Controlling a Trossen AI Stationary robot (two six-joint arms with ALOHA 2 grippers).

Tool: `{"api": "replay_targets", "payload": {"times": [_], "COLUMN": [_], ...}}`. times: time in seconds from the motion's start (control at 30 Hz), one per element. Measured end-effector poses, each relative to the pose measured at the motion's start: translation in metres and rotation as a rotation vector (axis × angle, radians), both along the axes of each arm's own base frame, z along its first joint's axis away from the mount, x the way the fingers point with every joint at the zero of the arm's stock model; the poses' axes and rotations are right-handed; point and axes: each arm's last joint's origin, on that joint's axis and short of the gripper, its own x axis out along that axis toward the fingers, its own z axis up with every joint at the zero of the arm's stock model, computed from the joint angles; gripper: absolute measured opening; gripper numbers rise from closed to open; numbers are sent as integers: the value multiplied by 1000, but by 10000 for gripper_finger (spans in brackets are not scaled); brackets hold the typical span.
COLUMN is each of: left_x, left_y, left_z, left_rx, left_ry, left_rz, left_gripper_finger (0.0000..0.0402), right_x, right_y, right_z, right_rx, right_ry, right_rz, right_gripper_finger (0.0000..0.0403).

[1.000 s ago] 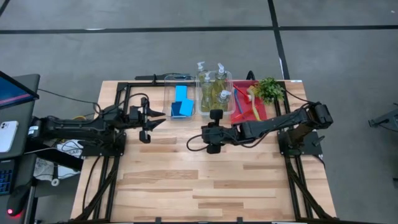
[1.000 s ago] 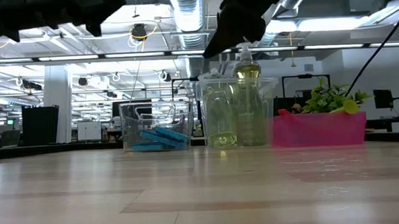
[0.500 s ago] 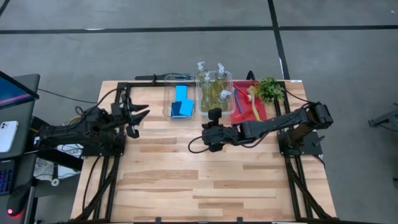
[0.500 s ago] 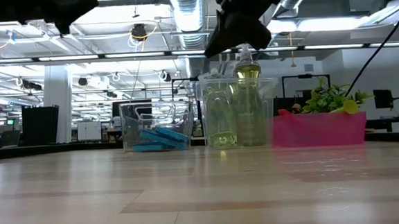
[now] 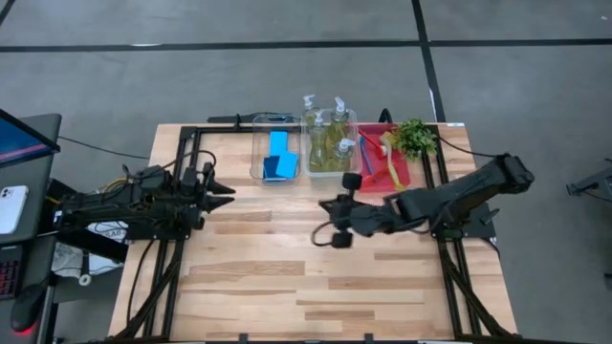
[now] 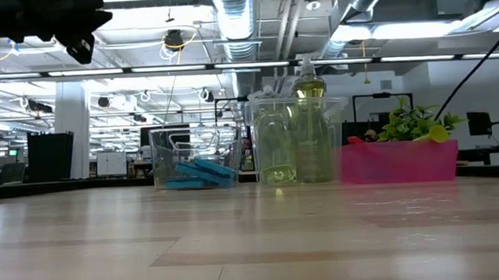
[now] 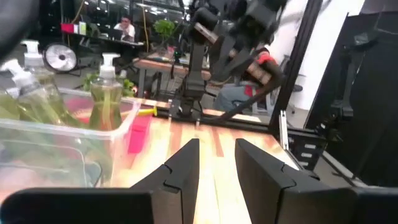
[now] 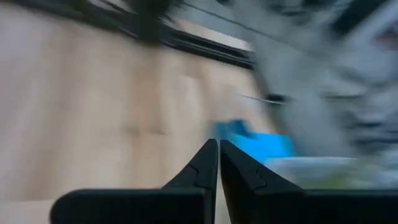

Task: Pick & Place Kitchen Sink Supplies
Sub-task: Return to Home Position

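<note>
1. Along the far edge of the light wooden table [image 5: 287,277], everything sits grouped by kind. The flat blue rectangular sponges [image 5: 278,158] lie in the left clear plastic bin [image 5: 254,143].
2. The small clear pump bottles of yellow-green liquid [image 5: 318,143] stand upright in the middle clear bin [image 5: 305,162].
3. The thin long-handled brushes [image 5: 368,164] lie in the red tray [image 5: 402,174] on the right, beside the small green leafy plant [image 5: 413,137].
4. The left gripper [image 5: 218,187] hangs over the table's left side, fingers apart and holding nothing.
5. The right gripper [image 5: 325,204] hovers mid-table, just near of the bottles, fingers pressed together and empty.
6. No supplies lie loose on the boards, so the sorting looks done. Both arms hang clear of the containers, which suits parking.
</note>
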Motion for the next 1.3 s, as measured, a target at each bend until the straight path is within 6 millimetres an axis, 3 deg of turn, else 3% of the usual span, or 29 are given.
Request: {"api": "replay_targets", "payload": {"times": [0.1,0.2,0.33,0.53,0.9,1.1,1.3], "left_x": [2,3,3,3,3,3,5], "left_y": [0,2,3,3,3,3,3], "left_z": [-8,-14,-15,-15,-15,-15,-17], "left_rx": [5,17,24,26,26,26,24], "left_ry": [23,40,44,41,45,45,66], "left_rz": [3,55,92,94,94,94,94], "left_gripper_finger": [104,104,104,104,104,104,104], "right_x": [-13,-22,-33,-77,-155,-187,-204], "right_y": [-4,-6,-15,-41,-64,-64,-64], "right_z": [7,-2,-13,-21,-62,-73,-88], "right_rx": [208,331,310,293,256,207,184], "right_ry": [-9,24,17,-153,-376,-524,-584], "right_rz": [153,309,501,801,733,746,739], "right_gripper_finger": [11,11,11,11,11,11,11]}}
